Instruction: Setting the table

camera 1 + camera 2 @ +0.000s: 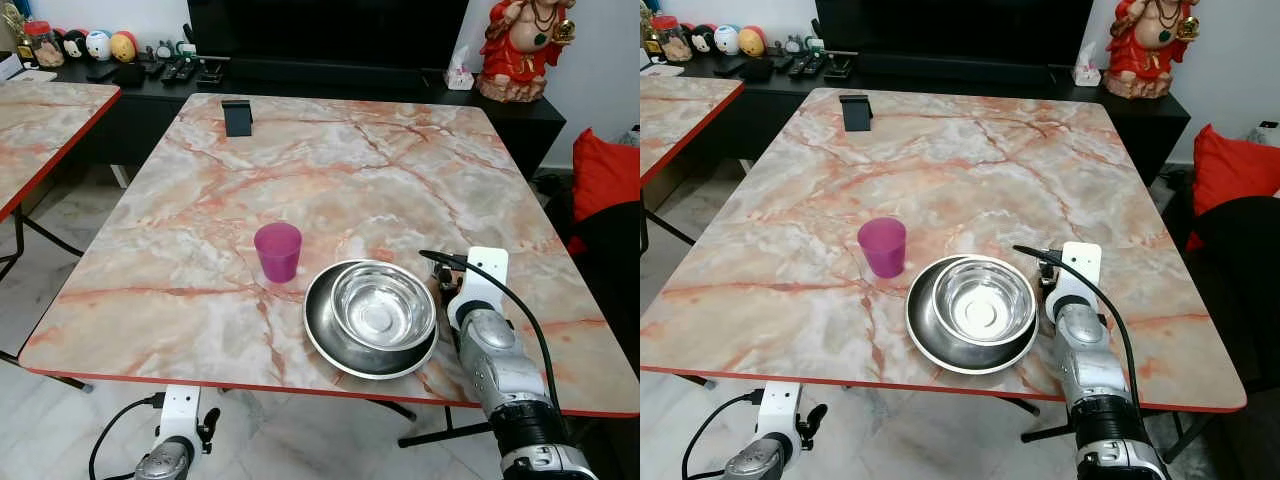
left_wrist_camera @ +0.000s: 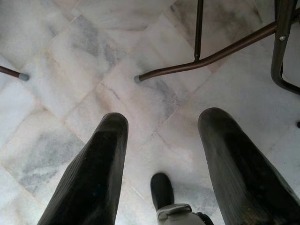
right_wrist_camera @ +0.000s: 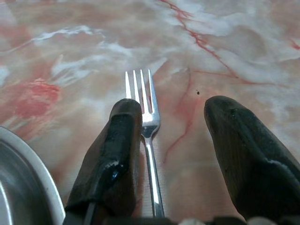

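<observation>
Right arm: I see my right gripper [image 3: 171,140] low over desk [image 1: 300,160], fingers [image 3: 115,154] spread, fork [image 3: 147,140] lying loose between
Edge: near rim close behind, bowl [image 1: 383,305] just beside

I see right gripper [image 3: 169,140] low over marble table [image 3: 243,42], fingers [image 3: 115,154] spread wide apart. Fork [image 3: 149,140] lies flat on tabletop between them, tines pointing away from wrist, handle running back toward camera. Fork sits just beside one finger, maybe touching, can't tell; well clear of other finger. Steel plate rim [image 3: 28,183] curves in at corner, near fork-side finger.
</observation>
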Tool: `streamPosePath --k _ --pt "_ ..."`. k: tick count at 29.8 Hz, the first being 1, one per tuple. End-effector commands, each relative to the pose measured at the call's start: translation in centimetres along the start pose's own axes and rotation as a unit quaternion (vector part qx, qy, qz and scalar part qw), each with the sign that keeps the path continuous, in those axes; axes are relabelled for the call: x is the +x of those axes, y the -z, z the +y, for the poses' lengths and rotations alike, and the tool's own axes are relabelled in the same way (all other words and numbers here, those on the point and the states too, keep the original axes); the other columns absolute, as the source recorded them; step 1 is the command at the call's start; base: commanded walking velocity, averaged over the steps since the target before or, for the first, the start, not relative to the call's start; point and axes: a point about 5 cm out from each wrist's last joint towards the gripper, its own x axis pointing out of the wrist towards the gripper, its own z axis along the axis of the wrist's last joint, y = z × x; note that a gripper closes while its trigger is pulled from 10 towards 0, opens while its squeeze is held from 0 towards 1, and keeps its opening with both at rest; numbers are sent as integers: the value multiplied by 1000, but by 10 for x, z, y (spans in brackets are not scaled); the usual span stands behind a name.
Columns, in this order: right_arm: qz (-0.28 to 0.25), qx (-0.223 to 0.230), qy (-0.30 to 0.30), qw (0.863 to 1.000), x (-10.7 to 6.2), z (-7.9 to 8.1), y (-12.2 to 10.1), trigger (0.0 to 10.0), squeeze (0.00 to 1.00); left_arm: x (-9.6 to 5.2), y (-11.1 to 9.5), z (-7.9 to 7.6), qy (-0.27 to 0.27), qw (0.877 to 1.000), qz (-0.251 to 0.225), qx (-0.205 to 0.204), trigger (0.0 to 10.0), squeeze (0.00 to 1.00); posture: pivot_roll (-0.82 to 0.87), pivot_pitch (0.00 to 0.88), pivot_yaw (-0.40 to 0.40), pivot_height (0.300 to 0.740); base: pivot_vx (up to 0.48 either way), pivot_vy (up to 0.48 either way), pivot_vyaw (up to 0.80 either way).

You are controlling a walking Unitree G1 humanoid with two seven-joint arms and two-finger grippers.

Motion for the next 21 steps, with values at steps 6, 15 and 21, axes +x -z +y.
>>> streamPosePath --k 6,15,21 --pt "-6 -1 -16 1000 0 6 -7 10000 0 0 1 0 2 1000 8 9 10000 0 -59 0 -32 740 0 0 0" --pt "-10 1 -30 1000 0 11 -8 10000 0 0 1 -1 1 1000 8 8 10000 0 -57 0 -35 740 0 0 0" --pt "-14 2 -33 999 0 12 -10 10000 0 0 1 -1 1 1000 8 7 10000 0 -59 0 -35 740 0 0 0"
